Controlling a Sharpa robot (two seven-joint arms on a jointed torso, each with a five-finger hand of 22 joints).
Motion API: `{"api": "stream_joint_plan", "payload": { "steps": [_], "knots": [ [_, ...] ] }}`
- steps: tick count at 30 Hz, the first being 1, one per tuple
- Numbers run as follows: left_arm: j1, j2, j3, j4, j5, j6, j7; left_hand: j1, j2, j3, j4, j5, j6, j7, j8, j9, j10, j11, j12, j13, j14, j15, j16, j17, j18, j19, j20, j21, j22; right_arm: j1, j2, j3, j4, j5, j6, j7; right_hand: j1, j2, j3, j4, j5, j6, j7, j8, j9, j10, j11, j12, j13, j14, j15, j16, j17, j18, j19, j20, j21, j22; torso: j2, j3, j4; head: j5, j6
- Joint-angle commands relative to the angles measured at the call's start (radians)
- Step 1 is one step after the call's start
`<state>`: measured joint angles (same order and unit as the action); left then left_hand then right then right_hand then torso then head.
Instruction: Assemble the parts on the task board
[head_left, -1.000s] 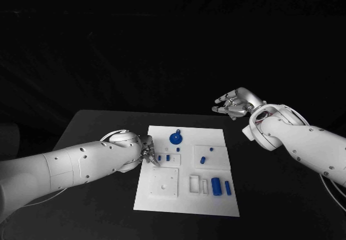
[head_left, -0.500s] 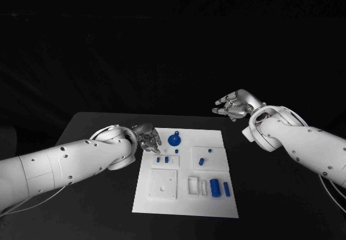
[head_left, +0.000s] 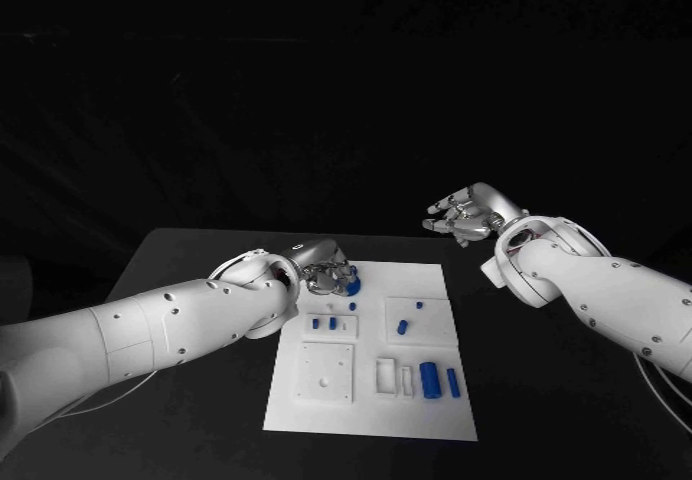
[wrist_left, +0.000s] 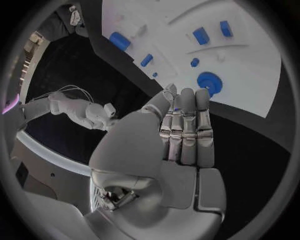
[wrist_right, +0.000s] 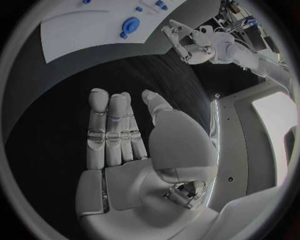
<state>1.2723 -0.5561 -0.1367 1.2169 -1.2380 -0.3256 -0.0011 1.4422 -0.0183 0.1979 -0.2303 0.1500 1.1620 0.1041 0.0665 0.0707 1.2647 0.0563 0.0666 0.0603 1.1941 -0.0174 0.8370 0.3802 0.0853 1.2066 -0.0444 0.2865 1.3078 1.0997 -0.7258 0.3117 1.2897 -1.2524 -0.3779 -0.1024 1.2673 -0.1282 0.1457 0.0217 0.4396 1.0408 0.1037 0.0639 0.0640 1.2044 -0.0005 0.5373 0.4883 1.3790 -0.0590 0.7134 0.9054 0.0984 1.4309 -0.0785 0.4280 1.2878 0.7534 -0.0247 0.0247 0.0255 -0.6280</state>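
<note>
The white task board (head_left: 372, 400) lies in the middle of the black table. A blue gear (head_left: 352, 286) sits near its far edge, partly covered by my left hand (head_left: 327, 271). That hand hovers over the gear with bent fingers (wrist_left: 187, 120) and nothing in them; the gear (wrist_left: 207, 81) lies just beyond the fingertips. Small blue pieces (head_left: 323, 323) stand in a recess at the board's left, another (head_left: 402, 326) at mid-board, and two blue cylinders (head_left: 440, 380) near the front right. My right hand (head_left: 463, 214) is raised beyond the board's far right corner, open and empty (wrist_right: 119, 135).
Bare black table (head_left: 188, 260) surrounds the board on all sides. White recessed blocks (head_left: 327, 372) and slots (head_left: 387, 376) take up the board's near half. The right wrist view shows the board (wrist_right: 81, 35) with the gear (wrist_right: 130, 25) and my left hand (wrist_right: 178, 35).
My left hand has moved from the board's left edge toward its far end and now hangs over the blue gear. The right hand has barely moved.
</note>
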Motion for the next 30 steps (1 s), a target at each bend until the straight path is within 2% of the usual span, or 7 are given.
{"api": "stream_joint_plan", "payload": {
  "steps": [1, 5, 8, 11, 18, 24, 30],
  "knots": [
    [-0.006, 0.039, -0.013, -0.05, -0.078, -0.019, 0.084, -0.016, -0.005, 0.008, 0.001, -0.006, 0.003, -0.002, -0.003, -0.001, -0.016, 0.008, -0.004, -0.001, 0.018, -0.002, 0.018, 0.011, 0.019, 0.017, 0.002, 0.017, 0.025, 0.0, 0.003, 0.0, 0.003, 0.009, -0.002, 0.015, -0.008, -0.007, 0.02, 0.004, 0.001, 0.003, 0.007, -0.003, -0.001, 0.042, 0.007, -0.137, -0.125, 0.004, 0.001, -0.003, -0.015, 0.005, 0.002, 0.001, -0.007, -0.001, 0.003, 0.0001, -0.0015, -0.002, 0.002],
    [-0.012, 0.083, -0.031, -0.103, -0.112, -0.02, 0.092, -0.04, -0.017, 0.018, 0.002, -0.003, -0.007, -0.002, -0.004, -0.002, -0.028, 0.011, -0.004, -0.001, 0.014, 0.001, 0.026, 0.018, 0.021, 0.015, 0.006, 0.024, 0.021, 0.0, 0.004, 0.0, 0.008, 0.01, -0.003, 0.014, -0.012, -0.009, 0.03, 0.005, 0.007, 0.002, 0.009, -0.002, -0.001, 0.078, 0.016, -0.251, -0.233, 0.003, 0.005, 0.003, -0.024, 0.008, 0.005, 0.004, -0.006, -0.001, 0.006, 0.0009, -0.0006, -0.005, 0.005],
    [-0.015, 0.113, -0.048, -0.143, -0.142, -0.022, 0.09, -0.05, -0.025, 0.036, -0.002, 0.028, -0.017, -0.001, -0.003, -0.001, -0.033, 0.012, -0.004, -0.001, 0.016, 0.001, 0.027, 0.021, 0.024, 0.017, 0.006, 0.029, 0.022, 0.0, 0.006, 0.0, 0.013, 0.011, -0.003, 0.013, -0.014, -0.012, 0.039, 0.006, 0.015, 0.002, 0.01, -0.002, -0.001, 0.103, 0.02, -0.314, -0.293, 0.001, 0.007, 0.006, -0.029, 0.011, 0.007, 0.006, -0.006, -0.001, 0.008, 0.0023, -0.0012, -0.002, 0.007],
    [-0.02, 0.133, -0.057, -0.172, -0.161, -0.014, 0.084, -0.059, -0.031, 0.049, -0.002, 0.029, -0.02, 0.0, -0.004, -0.002, -0.046, 0.016, -0.004, -0.001, 0.021, 0.002, 0.033, 0.024, 0.025, 0.02, 0.007, 0.035, 0.022, 0.0, 0.007, 0.0, 0.018, 0.011, -0.003, 0.013, -0.016, -0.014, 0.042, 0.007, 0.02, 0.002, 0.011, -0.002, -0.001, 0.114, 0.023, -0.346, -0.323, 0.001, 0.009, 0.008, -0.033, 0.013, 0.007, 0.007, -0.01, -0.002, 0.009, 0.0023, -0.0031, -0.002, 0.008],
    [-0.027, 0.161, -0.063, -0.211, -0.188, 0.01, 0.074, -0.076, -0.062, 0.052, 0.003, 0.026, -0.057, 0.008, -0.004, -0.003, -0.121, 0.037, -0.006, -0.001, 0.011, 0.014, 0.026, 0.02, 0.028, 0.014, 0.018, 0.029, 0.017, 0.0, 0.007, 0.0, 0.025, 0.012, -0.005, 0.012, -0.021, -0.019, 0.057, 0.015, 0.023, -0.008, 0.017, -0.002, -0.001, 0.111, 0.037, -0.417, -0.396, 0.011, 0.015, 0.014, -0.04, 0.018, 0.016, 0.013, 0.014, 0.007, 0.011, 0.0036, -0.0039, -0.001, 0.008],
    [-0.036, 0.18, -0.064, -0.234, -0.212, 0.017, 0.064, -0.067, -0.068, 0.06, 0.014, 0.029, -0.061, 0.009, -0.004, -0.002, -0.131, 0.038, -0.005, -0.001, 0.015, 0.013, 0.022, 0.015, 0.033, 0.019, 0.02, 0.023, 0.019, 0.0, 0.009, 0.0, 0.027, 0.013, -0.005, 0.013, -0.023, -0.024, 0.066, 0.019, 0.023, -0.008, 0.018, -0.002, -0.001, 0.118, 0.041, -0.447, -0.419, 0.011, 0.017, 0.016, -0.046, 0.022, 0.018, 0.016, 0.012, 0.008, 0.012, 0.0011, -0.0048, -0.002, 0.009],
    [-0.04, 0.195, -0.065, -0.266, -0.245, 0.021, 0.033, -0.062, -0.073, 0.076, 0.022, 0.047, -0.071, 0.014, -0.004, -0.004, -0.152, 0.043, -0.006, -0.002, 0.018, 0.013, 0.019, 0.009, 0.036, 0.021, 0.02, 0.024, 0.021, 0.0, 0.009, 0.0, 0.03, 0.014, -0.005, 0.013, -0.024, -0.026, 0.068, 0.02, 0.023, -0.009, 0.018, -0.002, -0.001, 0.121, 0.041, -0.456, -0.419, 0.012, 0.017, 0.02, -0.049, 0.022, 0.021, 0.016, 0.021, 0.011, 0.013, 0.0021, -0.0041, -0.006, 0.008]
  ]
}}
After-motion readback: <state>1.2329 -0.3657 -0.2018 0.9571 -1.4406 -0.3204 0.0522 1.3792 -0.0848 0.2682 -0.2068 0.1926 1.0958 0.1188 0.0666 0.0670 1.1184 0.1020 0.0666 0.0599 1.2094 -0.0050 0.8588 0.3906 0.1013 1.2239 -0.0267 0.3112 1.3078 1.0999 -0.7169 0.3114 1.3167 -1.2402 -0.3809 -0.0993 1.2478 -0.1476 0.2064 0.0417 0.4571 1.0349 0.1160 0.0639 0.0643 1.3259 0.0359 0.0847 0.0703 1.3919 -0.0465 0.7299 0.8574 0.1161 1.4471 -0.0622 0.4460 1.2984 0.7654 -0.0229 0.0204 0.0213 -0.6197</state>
